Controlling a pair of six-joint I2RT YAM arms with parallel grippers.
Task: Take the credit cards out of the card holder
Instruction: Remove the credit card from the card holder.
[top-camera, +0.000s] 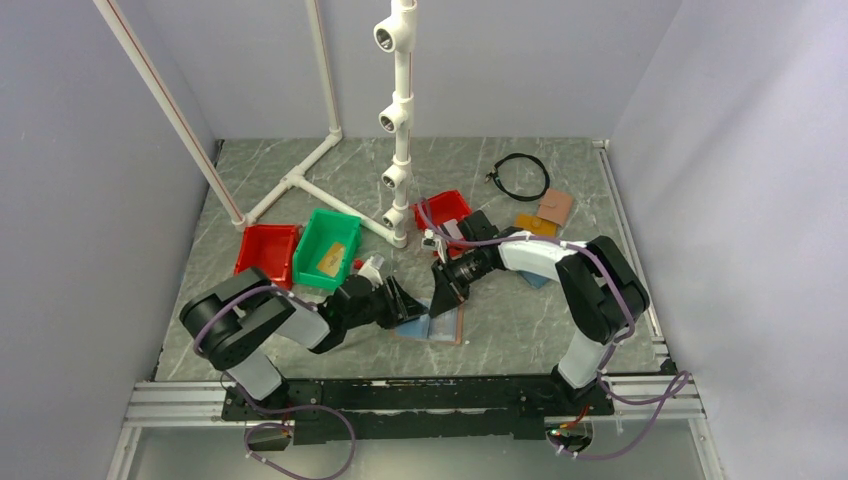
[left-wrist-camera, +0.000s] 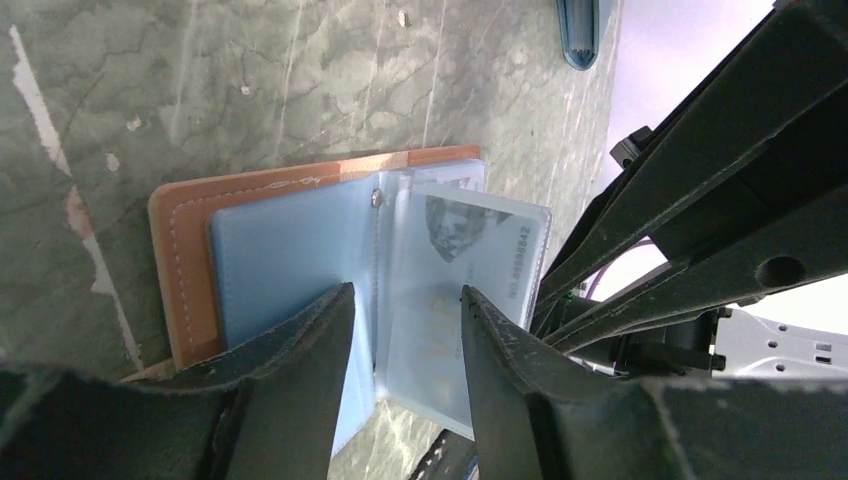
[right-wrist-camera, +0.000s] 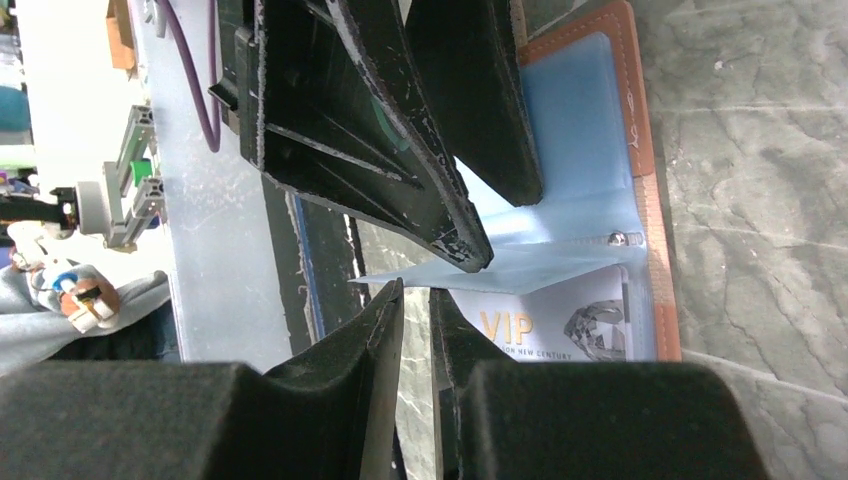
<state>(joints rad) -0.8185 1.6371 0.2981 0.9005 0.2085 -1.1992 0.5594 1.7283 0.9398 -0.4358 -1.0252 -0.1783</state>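
Centre of the overhead frame: open card holder (top-camera: 445, 328); left gripper (left-wrist-camera: 405, 295) jaws spread over it; right gripper (right-wrist-camera: 415, 292) jaws nearly together, grip unclear.

I read gold "VIP" on the grey-white card (right-wrist-camera: 556, 312) in the card holder (right-wrist-camera: 580, 130), with "NEW CENTURY" printed small beneath it.

Grey marble tabletop (top-camera: 520, 335), pale lavender walls (top-camera: 520, 70)

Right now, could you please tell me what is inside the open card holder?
The card holder shows light blue lining and clear sleeves; one holds a grey-white card printed VIP. Whether more cards sit behind it is hidden by the sleeves and the left hand.
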